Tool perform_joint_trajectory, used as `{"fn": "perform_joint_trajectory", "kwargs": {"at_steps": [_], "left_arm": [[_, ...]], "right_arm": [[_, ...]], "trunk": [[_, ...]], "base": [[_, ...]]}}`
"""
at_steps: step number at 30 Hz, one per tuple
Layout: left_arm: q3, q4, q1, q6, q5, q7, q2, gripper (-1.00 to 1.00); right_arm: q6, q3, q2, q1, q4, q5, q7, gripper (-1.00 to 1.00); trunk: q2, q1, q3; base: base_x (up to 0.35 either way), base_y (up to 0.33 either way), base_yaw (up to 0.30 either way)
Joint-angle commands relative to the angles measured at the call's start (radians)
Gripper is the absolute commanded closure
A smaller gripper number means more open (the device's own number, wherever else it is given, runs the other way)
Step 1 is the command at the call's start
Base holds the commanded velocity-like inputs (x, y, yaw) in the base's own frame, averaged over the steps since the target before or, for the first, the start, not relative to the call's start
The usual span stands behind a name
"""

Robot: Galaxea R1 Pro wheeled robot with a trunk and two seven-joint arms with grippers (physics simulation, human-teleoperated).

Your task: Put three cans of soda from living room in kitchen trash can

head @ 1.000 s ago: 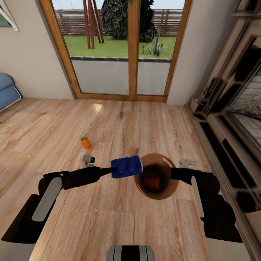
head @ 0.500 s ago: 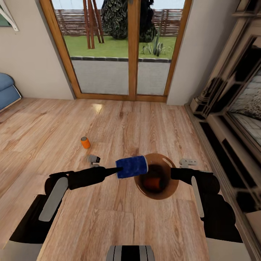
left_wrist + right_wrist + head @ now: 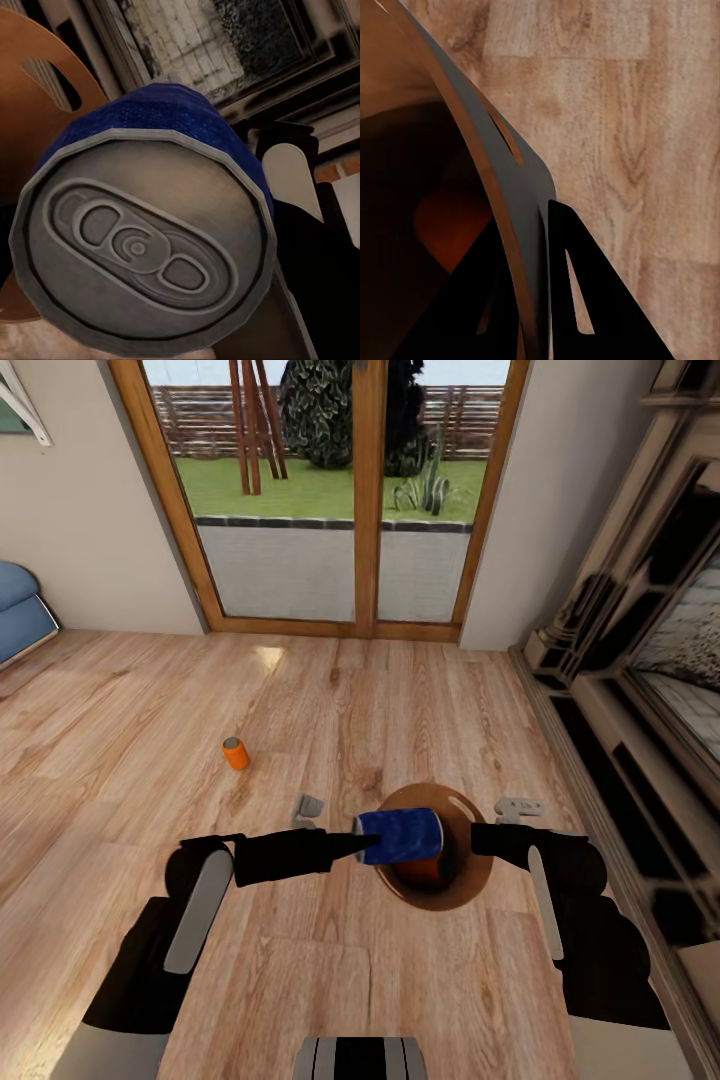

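Inside the tash can [image 3: 502, 150], orange can [image 3: 446, 225].

Glossy black arms with grey panels, tapering to a dark left pincer [image 3: 362, 847].

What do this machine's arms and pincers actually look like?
Both arms are glossy black with rounded segments, each with a long light grey panel along the forearm: left arm, right arm. A small grey bracket sits near each wrist. In the right wrist view, the right gripper has flat, black, tapering fingers with narrow slots.
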Motion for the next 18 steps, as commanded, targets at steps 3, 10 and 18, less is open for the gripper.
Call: {"fn": "perform_joint_trajectory", "kwargs": {"at_steps": [3, 10, 18], "left_arm": [[-0.003, -0.003, 0.000, 0.000, -0.005, 0.001, -0.005, 1.00], [-0.004, -0.005, -0.006, 0.002, -0.124, 0.010, -0.062, 1.00], [-0.004, -0.004, -0.008, 0.003, -0.258, 0.011, -0.117, 1.00]], "right_arm": [[0.002, 0.000, 0.001, 0.000, 0.000, -0.022, 0.006, 1.00], [0.002, 0.000, 0.002, 0.000, 0.000, -0.022, 0.006, 1.00], [0.002, 0.000, 0.001, 0.000, 0.000, -0.022, 0.006, 1.00]], "trunk": [[0.000, 0.000, 0.000], [0.000, 0.000, 0.000], [0.000, 0.000, 0.000]], "base": [[0.000, 0.000, 0.000], [0.000, 0.000, 0.000], [0.000, 0.000, 0.000]]}}
